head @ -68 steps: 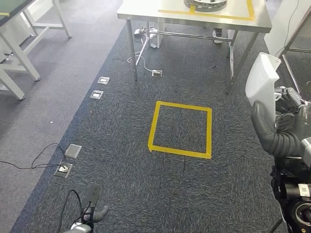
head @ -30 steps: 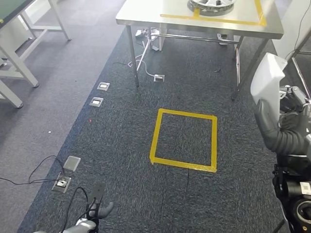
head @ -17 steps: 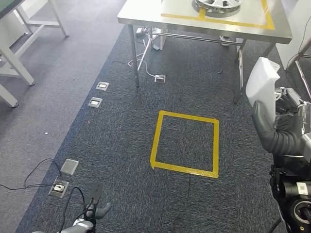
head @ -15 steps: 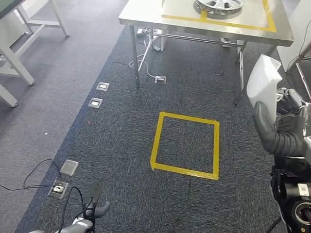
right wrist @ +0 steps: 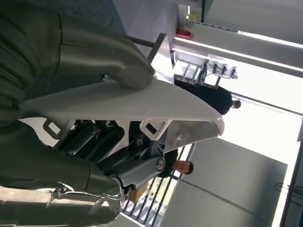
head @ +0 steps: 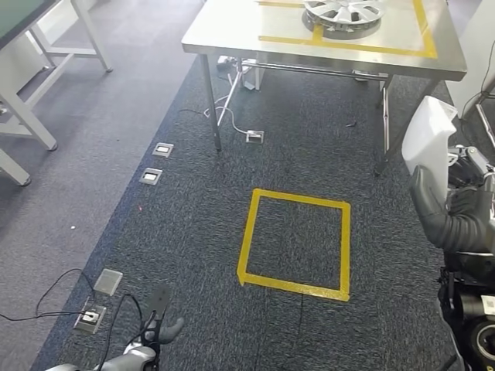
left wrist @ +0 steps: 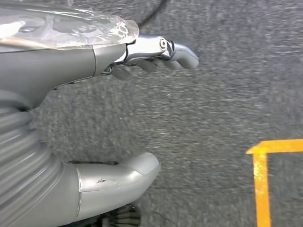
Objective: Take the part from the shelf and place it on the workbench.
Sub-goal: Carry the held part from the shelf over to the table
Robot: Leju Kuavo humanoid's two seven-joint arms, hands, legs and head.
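The white part (head: 429,143) sits up in the right hand (head: 461,220) at the right edge of the head view, a smooth moulded plastic shell with a curved lip; in the right wrist view that same part (right wrist: 118,106) is clamped between the thick grey thumb on one face and the dark fingers (right wrist: 93,137) on the other, where you can see small cutout tabs. Compared with the earlier frames the whole picture has slid, so the camera has moved: the steel workbench (head: 233,35) shows more of its top now, the spoked silver wheel cover (head: 344,11) on it is in fuller view, and the yellow tape square (head: 295,243) on the rough dark carpet (head: 192,232) sits lower. The left hand (left wrist: 118,109) hangs low over the carpet, holding nothing, fingers stretched out together and thumb apart. No readable writing anywhere.
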